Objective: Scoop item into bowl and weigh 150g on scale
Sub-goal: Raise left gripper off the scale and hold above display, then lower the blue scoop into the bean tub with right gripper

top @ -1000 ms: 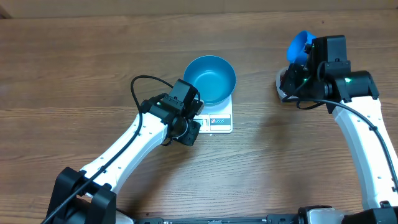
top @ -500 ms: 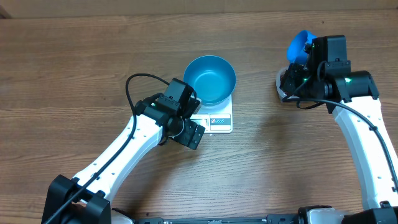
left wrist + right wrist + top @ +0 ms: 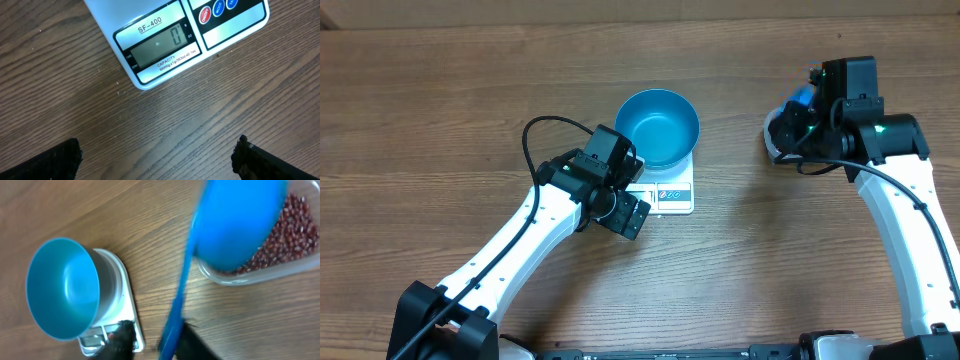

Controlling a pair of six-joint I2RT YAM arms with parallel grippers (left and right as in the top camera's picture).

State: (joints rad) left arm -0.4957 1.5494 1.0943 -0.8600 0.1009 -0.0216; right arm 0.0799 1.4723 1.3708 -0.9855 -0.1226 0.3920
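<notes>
The blue bowl [image 3: 658, 127] stands empty on the white scale [image 3: 670, 192], whose display [image 3: 160, 47] reads zero. My left gripper [image 3: 630, 213] hovers just in front of the scale, open, with only bare wood between its fingers [image 3: 52, 160]. My right gripper [image 3: 798, 118] is over the clear tub [image 3: 773, 138] of red-brown beans [image 3: 287, 232]. Its jaws stand apart. The blue scoop [image 3: 237, 222] is blurred over the tub, and its handle [image 3: 177, 305] leans on one finger only.
The left arm's black cable [image 3: 535, 140] loops over the table left of the bowl. The scale's buttons [image 3: 217, 7] face my left gripper. Bare wood lies between the scale and the tub.
My left gripper has opened wide and stayed in front of the scale. My right jaws have parted, and the scoop has dropped from raised to low over the tub.
</notes>
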